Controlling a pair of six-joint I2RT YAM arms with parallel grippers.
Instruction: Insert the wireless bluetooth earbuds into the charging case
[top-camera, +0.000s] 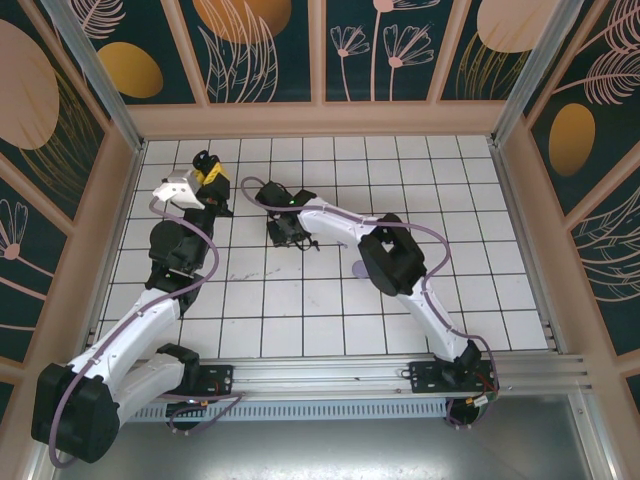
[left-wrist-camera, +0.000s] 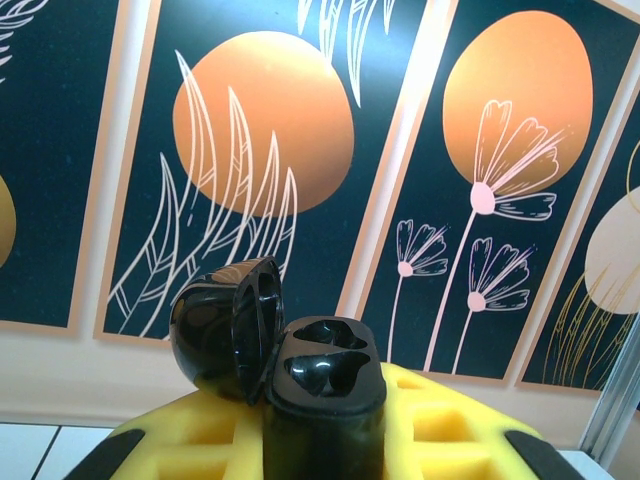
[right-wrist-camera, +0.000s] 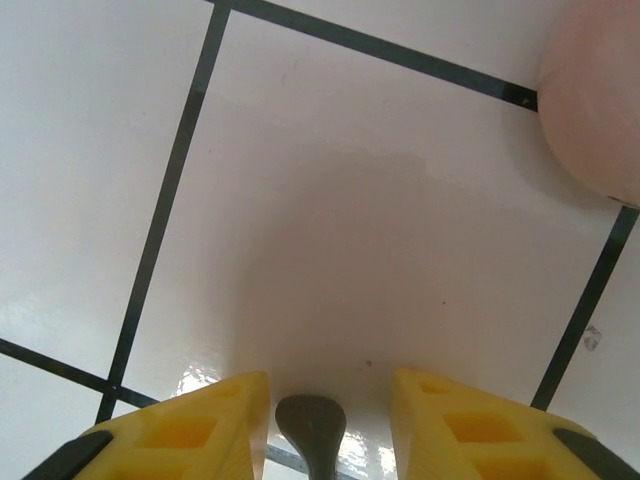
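My left gripper (left-wrist-camera: 325, 430) is shut on a black charging case (left-wrist-camera: 325, 365) and holds it upright above the table. Its lid (left-wrist-camera: 225, 330) is swung open to the left, and both sockets show empty. In the top view this gripper (top-camera: 207, 172) is raised at the back left. My right gripper (right-wrist-camera: 330, 385) is down at the white tiles near the middle (top-camera: 290, 234), jaws apart. A black earbud (right-wrist-camera: 310, 428) lies between the yellow fingers (right-wrist-camera: 200, 425), close to the left one, with a gap to the right one. The other earbuds are hidden.
A pink rounded case (right-wrist-camera: 600, 100) lies just ahead and to the right of the right gripper. A lavender disc-like case (top-camera: 360, 269) peeks out from under the right arm's elbow. Walls with floral panels close in the tiled table (top-camera: 460, 200) on three sides.
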